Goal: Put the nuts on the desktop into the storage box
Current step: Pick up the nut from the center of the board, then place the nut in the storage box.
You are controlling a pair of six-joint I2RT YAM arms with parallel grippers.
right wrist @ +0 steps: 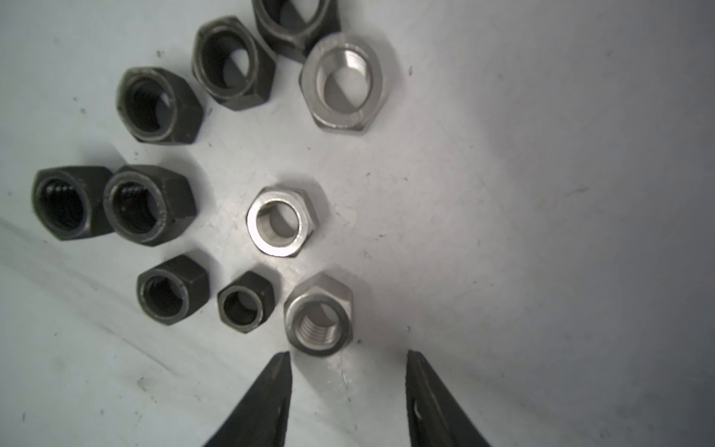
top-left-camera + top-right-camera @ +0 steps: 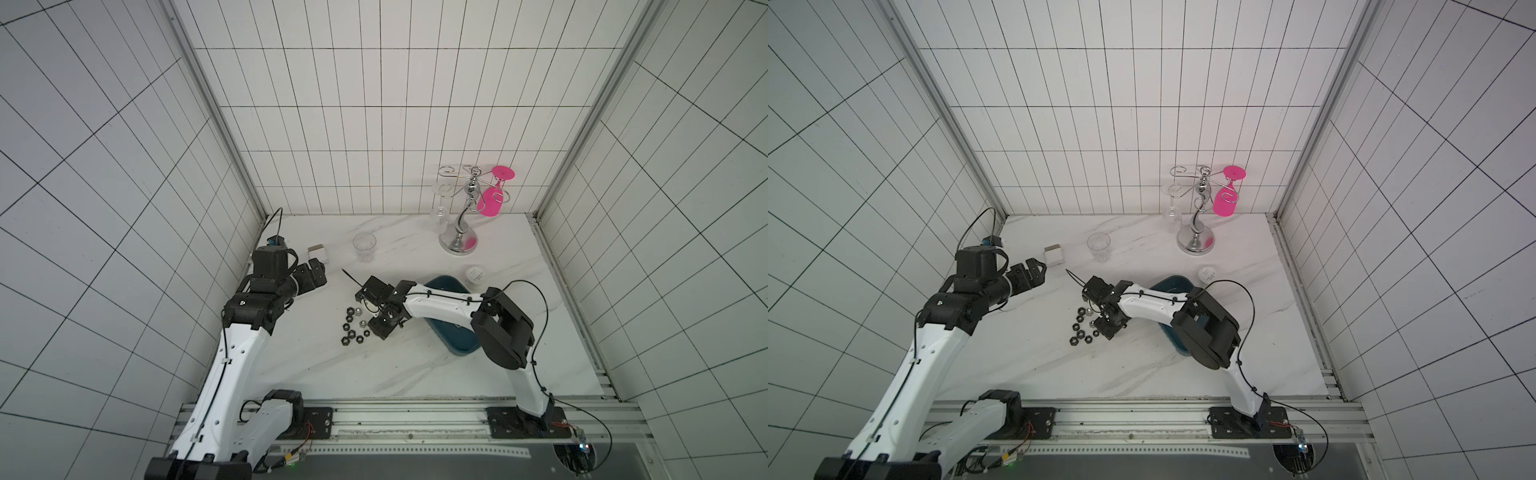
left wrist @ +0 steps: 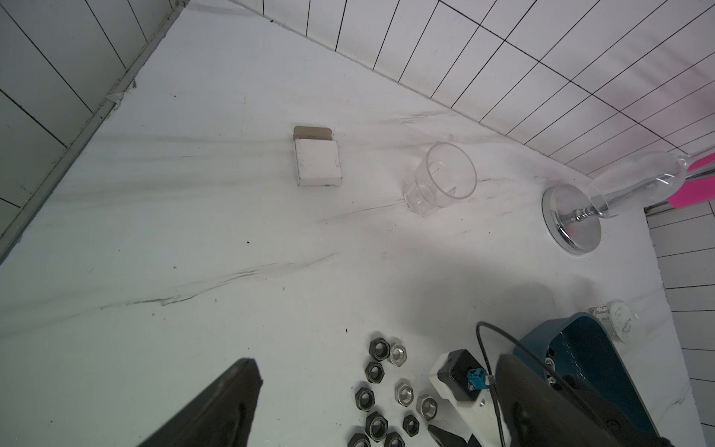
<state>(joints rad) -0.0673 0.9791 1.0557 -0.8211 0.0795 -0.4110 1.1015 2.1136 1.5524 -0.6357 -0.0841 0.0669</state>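
Hovering low over the table, my right claw has its jaws apart and empty, a silver nut just off its tips. The nuts cluster left of the teal tray. My left claw gapes wide, far-left.

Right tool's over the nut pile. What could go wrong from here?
1. The nearest silver nut sits off-centre, toward one finger of the open right tool; closing may shove it aside rather than pinch it.
2. A black nut lies close beside it, so a finger could knock that one away.
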